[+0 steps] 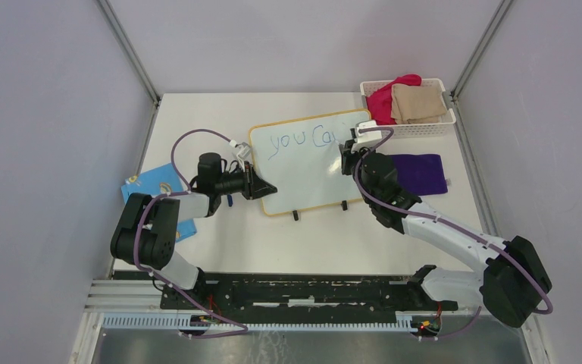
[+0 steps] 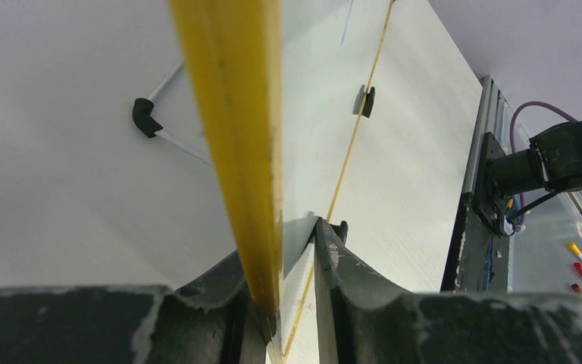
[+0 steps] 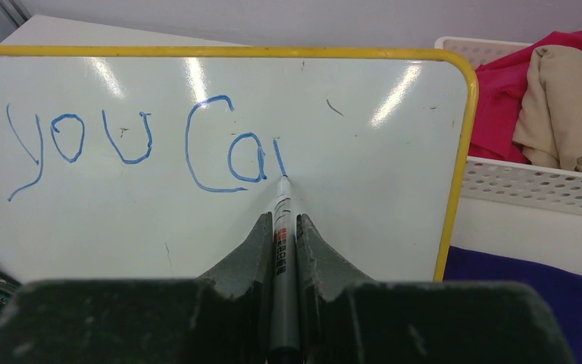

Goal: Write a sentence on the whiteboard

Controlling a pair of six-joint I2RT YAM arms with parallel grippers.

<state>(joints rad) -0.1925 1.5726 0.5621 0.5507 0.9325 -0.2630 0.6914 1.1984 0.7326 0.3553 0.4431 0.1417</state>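
The whiteboard (image 1: 311,180), white with a yellow rim, stands tilted on two black feet at the table's middle. Blue marker strokes of the sentence (image 3: 132,144) read "you Ca" plus one short upright stroke along the top line (image 1: 299,139). My right gripper (image 3: 280,227) is shut on a grey marker (image 3: 280,262), and the marker's tip touches the board at the foot of that last stroke. From above, the right gripper (image 1: 351,155) sits at the board's upper right. My left gripper (image 2: 295,262) is shut on the board's yellow rim (image 2: 235,114), at the board's left edge (image 1: 261,186).
A white perforated basket (image 1: 424,126) with red and beige cloths stands at the back right, close to the board's corner. A purple cloth (image 1: 420,173) lies right of the board. A blue card (image 1: 151,186) lies under the left arm. A black rail (image 1: 295,292) runs along the near edge.
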